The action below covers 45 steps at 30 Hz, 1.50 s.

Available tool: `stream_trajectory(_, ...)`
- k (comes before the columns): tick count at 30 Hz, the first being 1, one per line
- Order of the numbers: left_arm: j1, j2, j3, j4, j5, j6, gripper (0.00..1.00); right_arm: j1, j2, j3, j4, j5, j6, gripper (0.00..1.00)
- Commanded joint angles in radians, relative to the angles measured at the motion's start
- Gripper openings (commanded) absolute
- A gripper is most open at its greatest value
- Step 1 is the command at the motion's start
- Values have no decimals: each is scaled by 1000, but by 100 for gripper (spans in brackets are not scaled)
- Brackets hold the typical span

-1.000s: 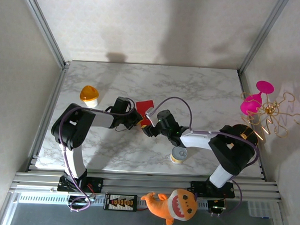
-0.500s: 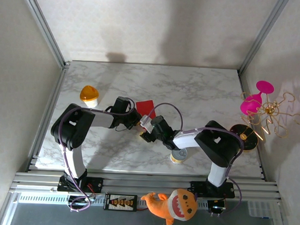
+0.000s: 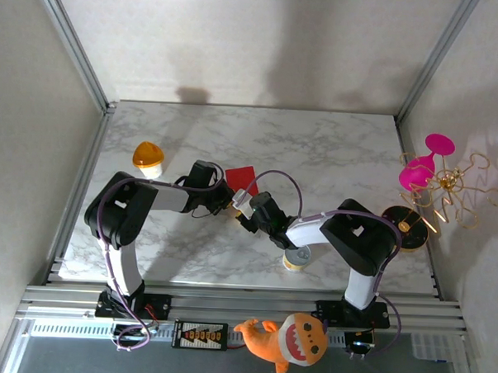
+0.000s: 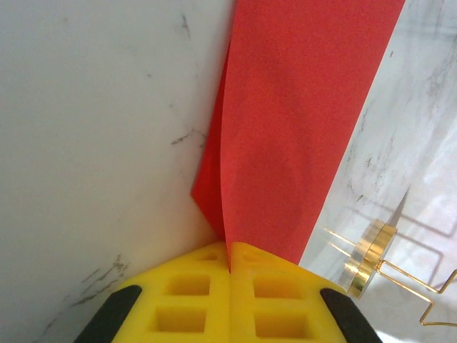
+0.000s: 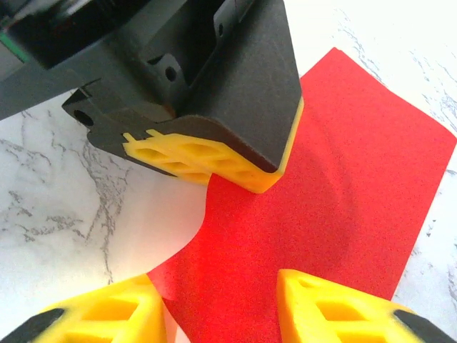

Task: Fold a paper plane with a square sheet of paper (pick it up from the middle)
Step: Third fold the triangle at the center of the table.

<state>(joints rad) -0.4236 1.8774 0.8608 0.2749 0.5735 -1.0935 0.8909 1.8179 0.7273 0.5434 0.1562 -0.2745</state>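
The square sheet of paper (image 3: 242,177) is red and lies on the marble table, its near edge lifted. My left gripper (image 4: 230,259) is shut on that near edge, and the sheet (image 4: 300,107) rises away from the yellow fingers with a soft fold. In the right wrist view the left gripper's yellow fingers (image 5: 214,161) pinch the paper (image 5: 343,186) from above. My right gripper (image 5: 221,314) stands with its jaws apart, one on each side of the paper's near corner, and its left fingertip (image 5: 107,314) touches that corner. From above, the two grippers meet at the sheet's near side, the left gripper (image 3: 222,200) close beside the right gripper (image 3: 244,213).
A small yellow tin (image 3: 296,256) stands near the right arm's elbow. An orange-topped cup (image 3: 149,156) sits at the left. A pink goblet (image 3: 423,165) and a gold wire stand (image 3: 451,191) are at the right edge, the stand's base (image 4: 368,254) near the right arm. An orange shark plush (image 3: 288,337) lies off the table's front.
My right gripper has moved down toward the paper's corner beside the left gripper, and its jaws have narrowed. The left gripper has kept its hold on the sheet.
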Motion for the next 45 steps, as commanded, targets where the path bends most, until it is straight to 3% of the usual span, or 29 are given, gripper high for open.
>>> stream_trajectory(1, -6, -27, 22, -24, 4, -10, 2, 5, 18, 5, 30, -13, -5, 37)
stream_trajectory(19, -6, -23, 21, -25, 5, -11, 3, 4, 8, 9, 44, -28, 14, 34)
stream_trajectory(27, -3, -34, 24, -37, 1, -9, 8, 4, 2, 3, 30, -59, 8, 15)
stream_trajectory(35, 54, -113, 14, -154, -75, 69, 23, 1, -30, -6, -17, -154, 34, 8)
stream_trajectory(41, 84, -187, 28, -231, -150, 137, 25, -7, -58, -13, -46, -244, 115, 8)
stream_trajectory(45, 76, -179, 52, -207, -135, 150, 24, -15, -73, -23, -48, -303, 171, 8)
